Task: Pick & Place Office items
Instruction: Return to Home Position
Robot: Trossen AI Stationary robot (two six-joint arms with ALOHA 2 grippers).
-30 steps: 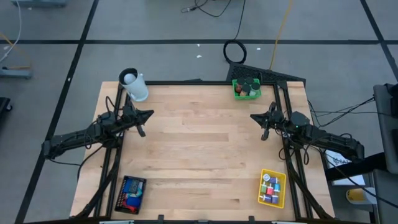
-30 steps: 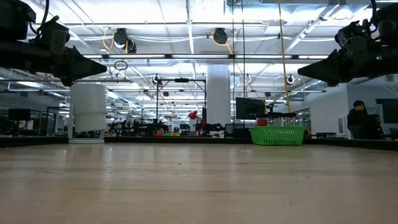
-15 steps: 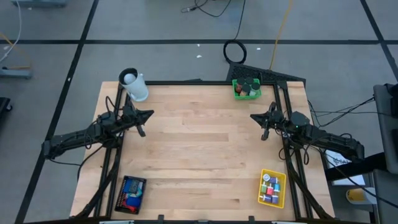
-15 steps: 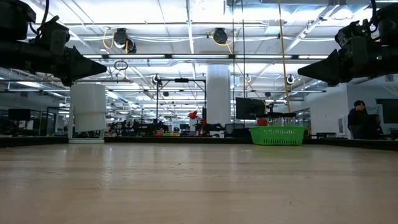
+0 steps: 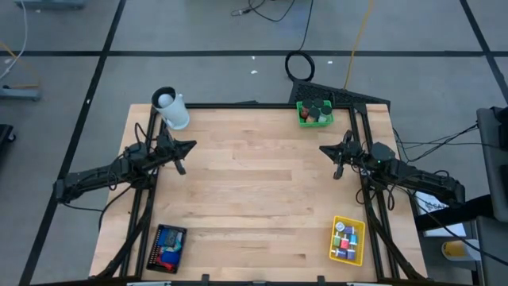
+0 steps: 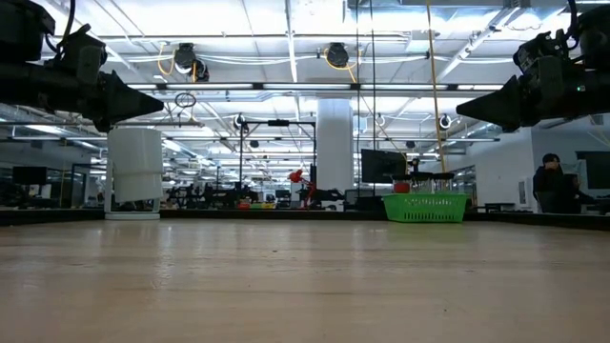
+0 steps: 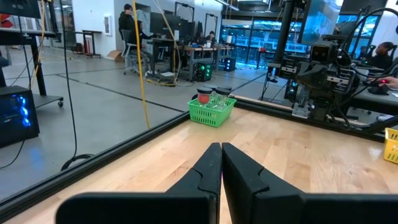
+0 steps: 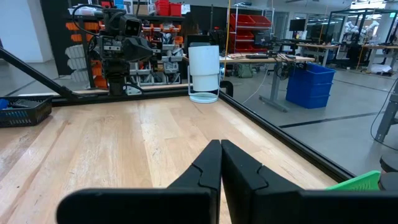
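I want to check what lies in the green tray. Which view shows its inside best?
The high view: it looks straight down into the green tray, so the dark and red pieces inside show. The low view shows only its mesh side, the left wrist view a far slanted look, the right wrist view one corner.

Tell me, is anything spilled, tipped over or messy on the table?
Nothing stands out. The office items all sit inside the green tray, yellow tray and black tray; none lie loose on the table. The white cup stands upright. The left gripper and right gripper hang shut above its sides.
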